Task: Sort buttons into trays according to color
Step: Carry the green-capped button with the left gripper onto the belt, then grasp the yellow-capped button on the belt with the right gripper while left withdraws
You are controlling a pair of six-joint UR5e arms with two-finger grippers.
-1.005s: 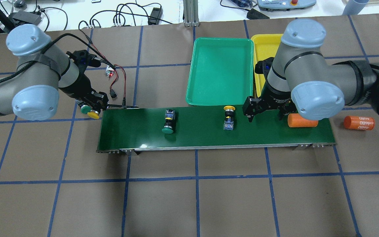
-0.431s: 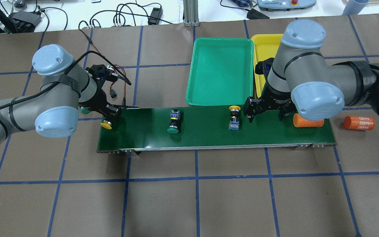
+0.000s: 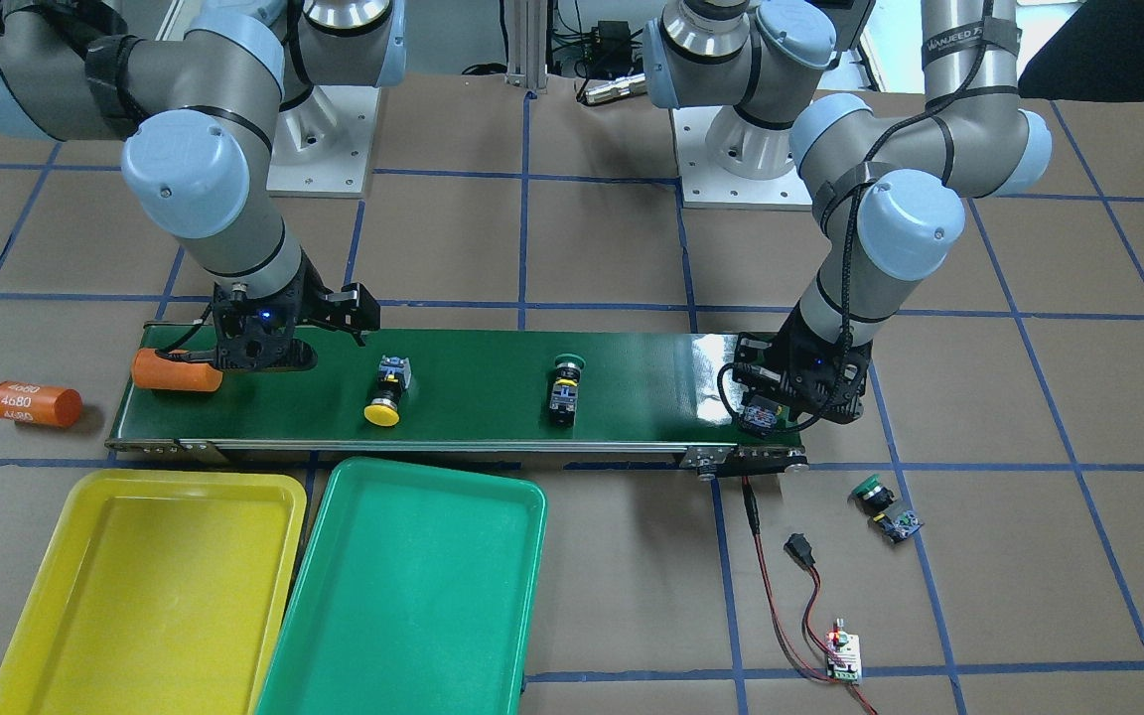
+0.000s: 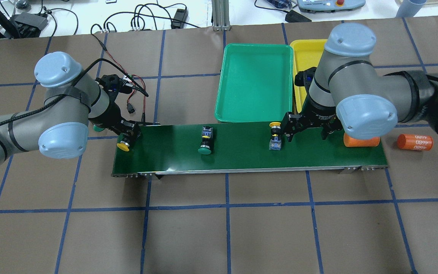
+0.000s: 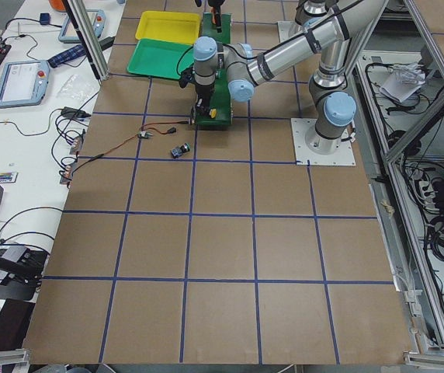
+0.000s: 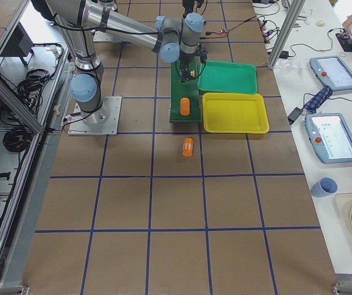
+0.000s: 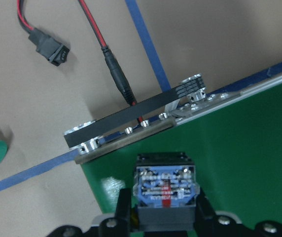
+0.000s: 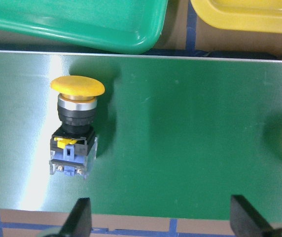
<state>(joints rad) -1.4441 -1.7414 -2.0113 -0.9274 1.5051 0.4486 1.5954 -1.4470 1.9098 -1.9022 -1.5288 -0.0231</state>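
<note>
Across the worktop (image 3: 592,238), seen from the camera facing the robot, the left arm folds at the elbow and drops its wrist over one end of the belt (image 3: 473,382). The left tool (image 3: 776,409) is letting go of a button (image 3: 757,417), whose blue block faces this camera. The right arm reaches steeply down over the other end. The right tool (image 3: 289,333) is spread wide with nothing in it, just beside an orange cylinder (image 3: 175,369) on the belt. A second cylinder (image 3: 36,404) lies off the belt. A yellow button (image 3: 388,392) lies on its side near the right tool, and a green button (image 3: 565,387) lies mid-belt. Another green button, the stray button (image 3: 880,500), rests on the worktop near a red-and-black cable (image 3: 781,606). The yellow tray (image 3: 135,586) and green tray (image 3: 403,596) sit side by side along the belt.

From overhead, the yellow cap of the button at the left tool points toward the robot at the belt's corner. The yellow button lies just beside one right finger, its cap toward the trays.

On the left wrist view, two fingers (image 7: 123,210) are letting go of the black body above the belt's corner.

On the right wrist view, the fingertips (image 8: 79,217) stand far apart. The yellow button lies ahead of one of them, not in the gap.

Both side views show the tools too small to judge.
</note>
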